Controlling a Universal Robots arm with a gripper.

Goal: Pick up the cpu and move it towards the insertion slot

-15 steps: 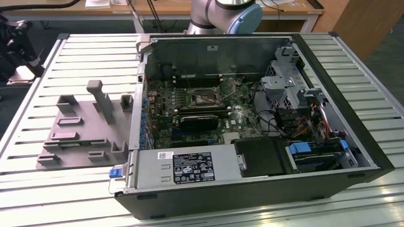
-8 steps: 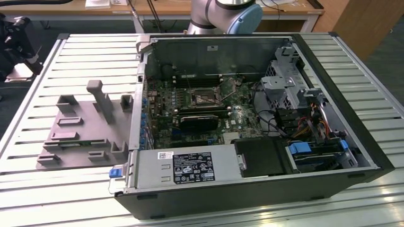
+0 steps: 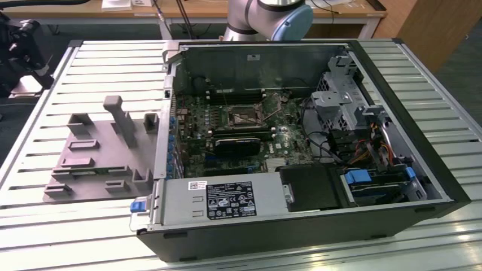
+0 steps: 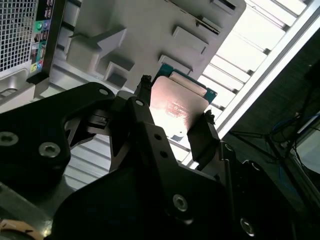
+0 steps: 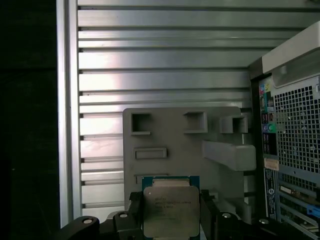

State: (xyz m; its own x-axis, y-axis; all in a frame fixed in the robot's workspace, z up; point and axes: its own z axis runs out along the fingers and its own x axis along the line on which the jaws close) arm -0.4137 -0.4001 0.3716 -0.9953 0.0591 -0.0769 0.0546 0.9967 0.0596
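silvery metal tops the cpu (image 5: 167, 212), clamped on two opposite edges between the black fingers (image 4: 205, 137) of the gripper (image 5: 170, 216), with its green board rim showing along one side in both wrist views. behind it lies the grey fixture plate (image 5: 170, 130) on the slatted metal worktop (image 5: 150, 65), just beside the computer case (image 3: 301, 141), which lies open in the exterior view.

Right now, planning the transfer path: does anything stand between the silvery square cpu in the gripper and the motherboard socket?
The silvery square cpu, held in the black gripper over the grey fixture plate, has the open computer case's metal wall between it and the motherboard socket. The socket looks uncovered from above.
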